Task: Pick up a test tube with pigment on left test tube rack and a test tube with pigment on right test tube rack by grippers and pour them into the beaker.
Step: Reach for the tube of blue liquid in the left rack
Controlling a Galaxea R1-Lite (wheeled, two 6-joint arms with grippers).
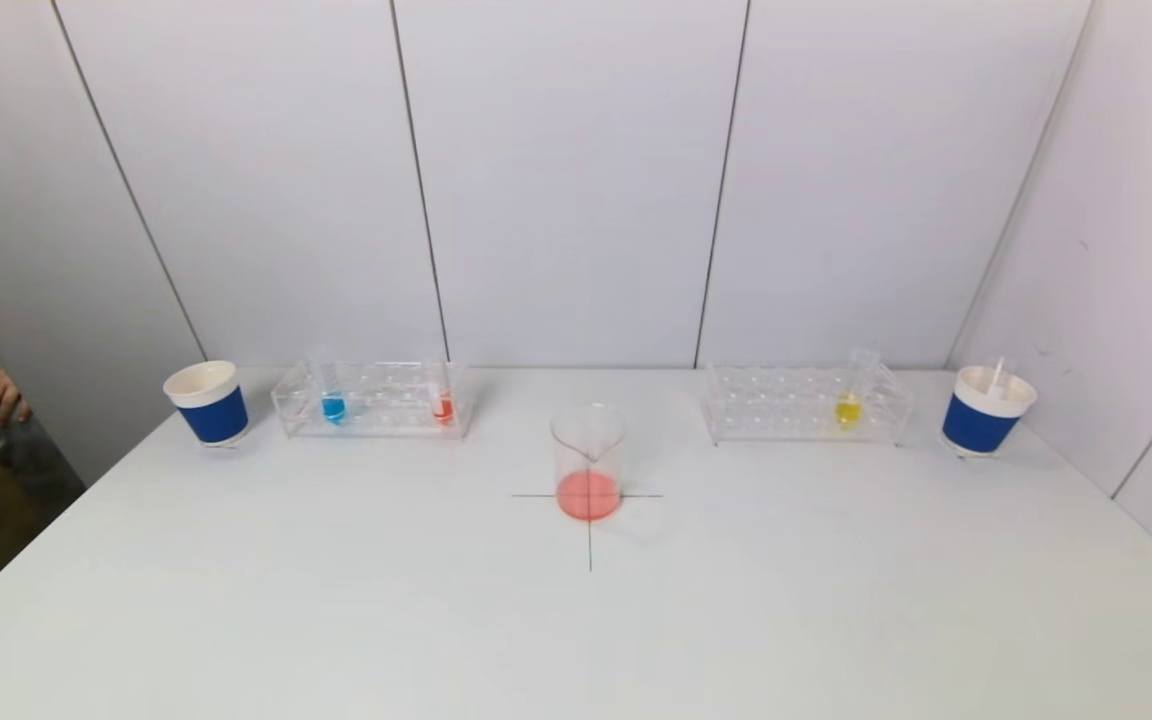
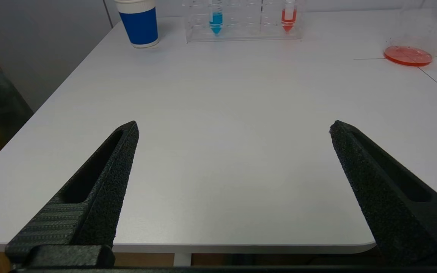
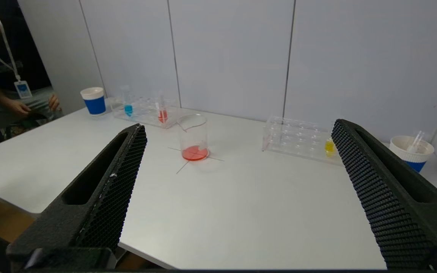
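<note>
My left gripper [image 2: 233,129] waits and my right gripper [image 3: 239,129] moves, both wide open, empty, at the table's near edge, each facing its rack so both pigment tubes flank the central beaker [image 1: 588,462].

Left gripper [image 2: 233,127] wide open, holding nothing, low by the near table [image 2: 218,151] edge. Right gripper [image 3: 239,129] wide open too, empty, up higher.

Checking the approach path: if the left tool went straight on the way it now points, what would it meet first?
Likely bare table at first; the open left tool aims roughly toward the left rack, between its blue tube and red tube. Depth is unclear.
</note>
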